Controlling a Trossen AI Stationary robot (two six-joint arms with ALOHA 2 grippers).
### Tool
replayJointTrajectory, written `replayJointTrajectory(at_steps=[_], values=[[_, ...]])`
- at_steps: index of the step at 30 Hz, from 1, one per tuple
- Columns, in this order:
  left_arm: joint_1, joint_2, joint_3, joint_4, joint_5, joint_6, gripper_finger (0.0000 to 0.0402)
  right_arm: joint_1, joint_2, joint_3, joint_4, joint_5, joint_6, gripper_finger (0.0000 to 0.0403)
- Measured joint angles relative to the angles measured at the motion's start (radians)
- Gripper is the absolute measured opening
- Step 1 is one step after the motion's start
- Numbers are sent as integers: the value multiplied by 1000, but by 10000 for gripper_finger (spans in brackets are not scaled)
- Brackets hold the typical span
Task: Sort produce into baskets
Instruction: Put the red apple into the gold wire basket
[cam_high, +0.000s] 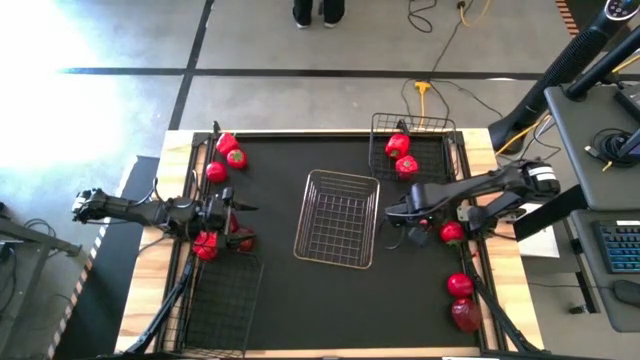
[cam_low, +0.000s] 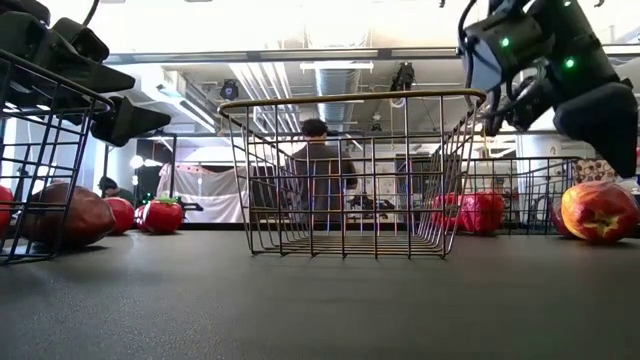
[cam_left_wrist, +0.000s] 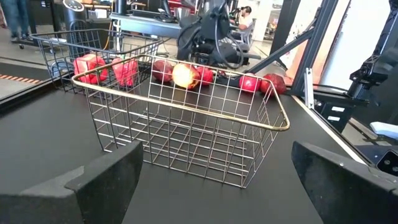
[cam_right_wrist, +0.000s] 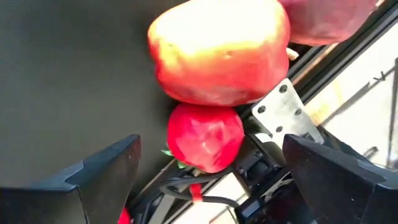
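The silvery basket (cam_high: 337, 218) stands mid-table, with nothing in it. My left gripper (cam_high: 240, 208) is open and holds nothing, raised left of that basket and pointing at it (cam_left_wrist: 186, 112). My right gripper (cam_high: 400, 218) is open and holds nothing, raised right of the basket. Its wrist view shows the yellow-red apple (cam_right_wrist: 217, 50), a red tomato (cam_right_wrist: 205, 137) and a dark red apple (cam_right_wrist: 323, 18) lying on the mat below it. Two red peppers (cam_high: 400, 155) lie in the far black basket (cam_high: 440, 130). The near-left black basket (cam_high: 222, 300) shows nothing in it.
Red produce lies on the mat at far left (cam_high: 228, 155), beside my left arm (cam_high: 207, 245) and along the right edge (cam_high: 460, 285). Arm rails run down both table sides. A person (cam_low: 318, 170) shows in the room beyond the table.
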Motion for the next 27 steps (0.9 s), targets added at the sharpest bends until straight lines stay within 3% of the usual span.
replayJointTrajectory(at_steps=[16,27], values=[[0,0,0,0,0,0,393,-125,155,-32,92,46,-230,384],[0,0,0,0,0,0,393,-161,245,-48,153,83,-273,384]])
